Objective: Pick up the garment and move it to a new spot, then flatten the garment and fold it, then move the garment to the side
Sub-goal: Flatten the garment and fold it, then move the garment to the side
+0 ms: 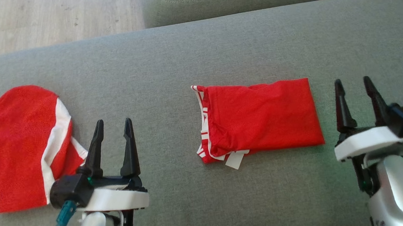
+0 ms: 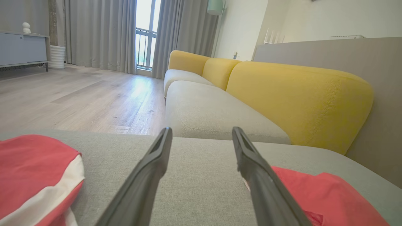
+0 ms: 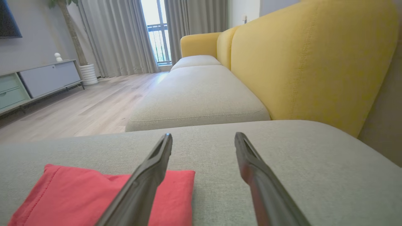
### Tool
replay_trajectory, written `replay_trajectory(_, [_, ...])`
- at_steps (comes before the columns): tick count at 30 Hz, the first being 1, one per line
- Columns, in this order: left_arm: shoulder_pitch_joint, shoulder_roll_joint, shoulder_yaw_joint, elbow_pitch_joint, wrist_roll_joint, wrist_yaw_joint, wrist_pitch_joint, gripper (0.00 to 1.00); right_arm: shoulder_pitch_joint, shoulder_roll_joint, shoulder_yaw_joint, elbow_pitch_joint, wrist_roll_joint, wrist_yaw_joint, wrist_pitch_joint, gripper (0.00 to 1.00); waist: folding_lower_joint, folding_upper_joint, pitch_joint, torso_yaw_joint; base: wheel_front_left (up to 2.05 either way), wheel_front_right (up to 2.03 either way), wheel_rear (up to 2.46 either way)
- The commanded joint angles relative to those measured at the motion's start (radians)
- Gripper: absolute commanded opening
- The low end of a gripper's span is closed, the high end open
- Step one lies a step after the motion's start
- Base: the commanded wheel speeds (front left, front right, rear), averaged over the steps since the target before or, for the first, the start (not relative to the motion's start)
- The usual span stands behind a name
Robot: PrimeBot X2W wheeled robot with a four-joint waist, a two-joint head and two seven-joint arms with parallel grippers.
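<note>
Lying flat: folded red rectangular garment (image 1: pixel 262 117) on grey woven cushion (image 1: pixel 183 57).

surface: grey cushion (image 1: pixel 218 44) | on it: 2 items | folded red garment (image 1: pixel 262 119) | red-white garment (image 1: pixel 16 147)

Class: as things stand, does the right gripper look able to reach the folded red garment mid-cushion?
Probably yes: the right gripper stands open beside the folded red garment, with only bare grey cushion between them and nothing blocking.
</note>
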Motion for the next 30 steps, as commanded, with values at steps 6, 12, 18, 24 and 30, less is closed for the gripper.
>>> replay_trajectory(6, [-0.024,0.002,0.045,-0.049,0.009,0.004,-0.008,1.00,0.060,0.031,-0.023,-0.101,-0.022,0.007,-0.018,1.00,0.0000,0.0000,-0.002,-0.020,0.00,0.00,0.00])
replay_trajectory(12, [-0.008,0.002,0.060,-0.061,0.009,0.011,-0.008,1.00,0.102,0.039,-0.032,-0.126,-0.031,0.007,-0.023,1.00,0.0000,0.0000,-0.001,-0.029,0.00,0.00,0.00])
replay_trajectory(18, [-0.008,0.002,0.058,-0.061,0.006,0.012,-0.008,1.00,0.106,0.040,-0.023,-0.135,-0.016,0.007,-0.020,1.00,0.0000,0.0000,0.000,-0.026,0.00,0.00,0.00])
replay_trajectory(24, [-0.013,0.002,0.052,-0.059,0.007,0.010,-0.008,1.00,0.106,0.040,-0.025,-0.144,-0.017,0.007,-0.013,1.00,0.0000,0.0000,0.003,-0.017,0.00,0.00,0.00])
replay_trajectory(30, [-0.013,0.002,0.049,-0.057,0.012,0.009,-0.008,1.00,0.107,0.040,-0.029,-0.143,-0.019,0.007,-0.012,1.00,0.0000,0.0000,0.004,-0.014,0.00,0.00,0.00])
